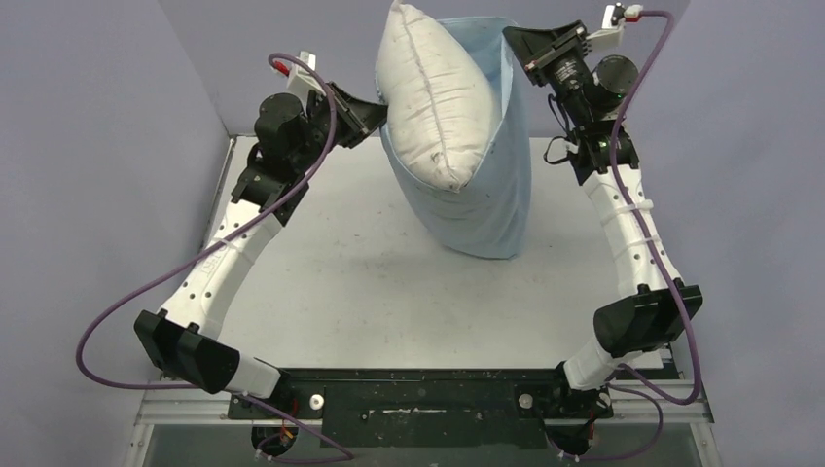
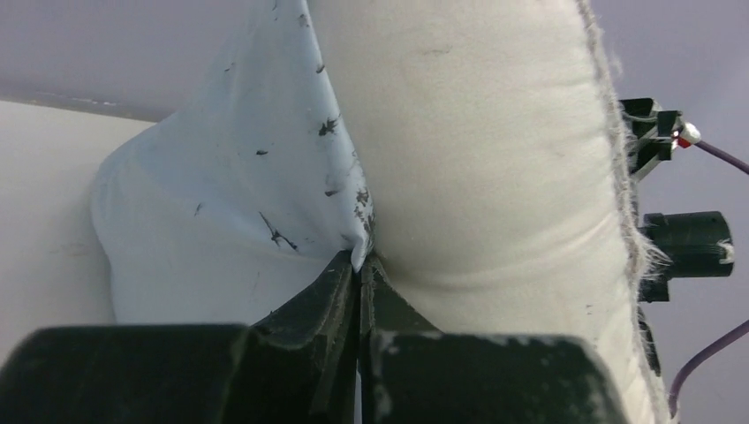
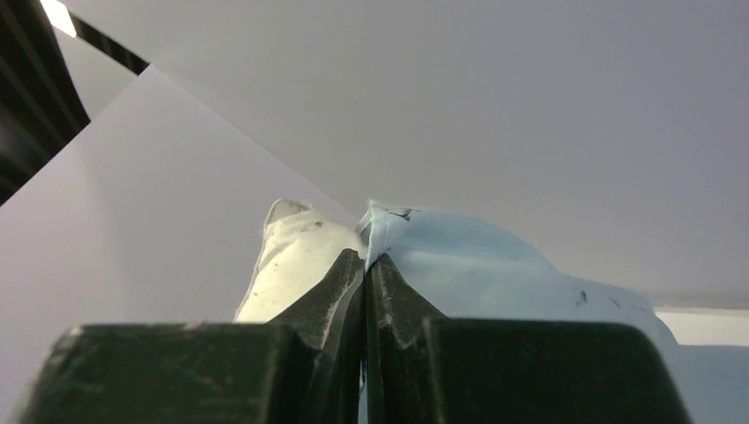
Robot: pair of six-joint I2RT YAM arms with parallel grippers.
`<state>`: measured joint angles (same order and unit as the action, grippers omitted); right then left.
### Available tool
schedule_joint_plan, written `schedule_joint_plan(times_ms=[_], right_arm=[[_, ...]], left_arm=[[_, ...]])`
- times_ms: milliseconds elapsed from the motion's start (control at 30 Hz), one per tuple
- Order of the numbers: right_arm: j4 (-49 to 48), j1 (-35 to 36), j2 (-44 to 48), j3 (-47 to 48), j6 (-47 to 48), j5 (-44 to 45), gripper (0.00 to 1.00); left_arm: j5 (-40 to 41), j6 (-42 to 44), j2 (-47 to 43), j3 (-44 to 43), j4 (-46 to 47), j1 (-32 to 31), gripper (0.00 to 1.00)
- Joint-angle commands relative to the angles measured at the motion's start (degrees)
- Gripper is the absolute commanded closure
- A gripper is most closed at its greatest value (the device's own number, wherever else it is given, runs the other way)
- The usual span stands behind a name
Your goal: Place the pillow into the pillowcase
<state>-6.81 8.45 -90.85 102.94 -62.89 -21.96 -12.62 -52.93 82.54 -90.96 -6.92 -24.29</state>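
The off-white pillow (image 1: 440,92) stands upright, its lower part inside the light-blue pillowcase (image 1: 496,204), which hangs above the far side of the table. My left gripper (image 1: 375,115) is shut on the pillowcase's left rim; in the left wrist view the gripper (image 2: 360,265) pinches blue cloth (image 2: 230,221) right beside the pillow (image 2: 495,150). My right gripper (image 1: 516,39) is shut on the pillowcase's upper right rim; in the right wrist view the gripper (image 3: 366,261) pinches the blue edge (image 3: 459,256), with the pillow (image 3: 296,256) to its left.
The white table (image 1: 389,292) lies below, with grey walls (image 1: 97,146) on the left, back and right. The black base rail (image 1: 418,394) runs along the near edge. Purple cables (image 1: 126,311) loop beside both arms.
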Motion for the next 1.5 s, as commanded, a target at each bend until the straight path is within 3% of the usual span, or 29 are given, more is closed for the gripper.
schedule_joint_plan(times_ms=[0, 133, 300, 367, 467, 567, 633, 700, 867, 1000, 1100, 1200, 1300, 1467], right_arm=[[-5.41, 4.36, -1.41, 4.5, 5.64, -2.63, 1.0], [-13.27, 7.32, -1.3, 5.12, 3.72, 1.03, 1.0], [-24.37, 16.06, -3.86, 10.83, 4.58, -1.78, 1.0], [-23.02, 19.98, -3.14, 10.81, 7.88, -2.39, 1.0], [-17.16, 20.98, -0.84, 9.82, 11.25, 6.3, 1.0], [-13.82, 13.83, -4.86, 16.44, 1.53, 5.98, 1.0], [-12.68, 10.04, -6.98, 20.81, -3.48, 5.48, 1.0], [-10.85, 8.48, -6.63, 21.55, -4.95, 7.76, 1.0], [-12.72, 5.31, -1.65, 17.94, -3.31, 12.52, 1.0], [-10.15, 3.12, -1.16, 23.16, 0.94, 14.7, 1.0], [-3.81, 2.01, -2.08, 31.63, 6.55, 18.09, 1.0], [-2.29, -0.06, -2.4, 36.31, 10.87, 20.44, 1.0], [-1.29, -0.14, -2.36, 36.85, 14.71, 21.78, 1.0], [-2.38, -0.04, -0.41, 26.26, 14.37, 13.9, 1.0]], left_arm=[[-3.78, -1.4, -1.15, -7.88, 10.96, -0.05, 1.0], [-4.79, -4.0, 0.75, -17.56, 13.76, 0.58, 1.0], [-5.27, -2.34, 8.44, -49.36, -3.16, 8.28, 1.0], [-6.43, -4.02, 9.91, -54.05, -3.71, 8.81, 1.0], [-12.98, -13.85, 8.35, -45.21, 4.48, 8.72, 1.0], [-15.83, -19.06, 3.96, -29.29, 16.02, 7.11, 1.0], [-14.28, -17.21, 2.15, -26.33, 15.31, 7.18, 1.0], [-11.4, -13.48, 3.67, -29.38, 9.72, 8.29, 1.0], [-9.35, -7.43, 15.84, -47.8, -4.78, 9.46, 1.0], [-13.6, -14.91, 20.54, -49.87, 4.54, 5.53, 1.0], [-9.98, -18.28, 21.15, -49.42, 12.04, 2.45, 1.0], [-4.68, -17.56, 23.84, -54.13, 9.89, -0.24, 1.0], [-2.14, -16.64, 24.32, -51.14, 9.14, -2.04, 1.0], [-4.91, -11.93, 18.72, -33.16, 5.49, -1.69, 1.0]])
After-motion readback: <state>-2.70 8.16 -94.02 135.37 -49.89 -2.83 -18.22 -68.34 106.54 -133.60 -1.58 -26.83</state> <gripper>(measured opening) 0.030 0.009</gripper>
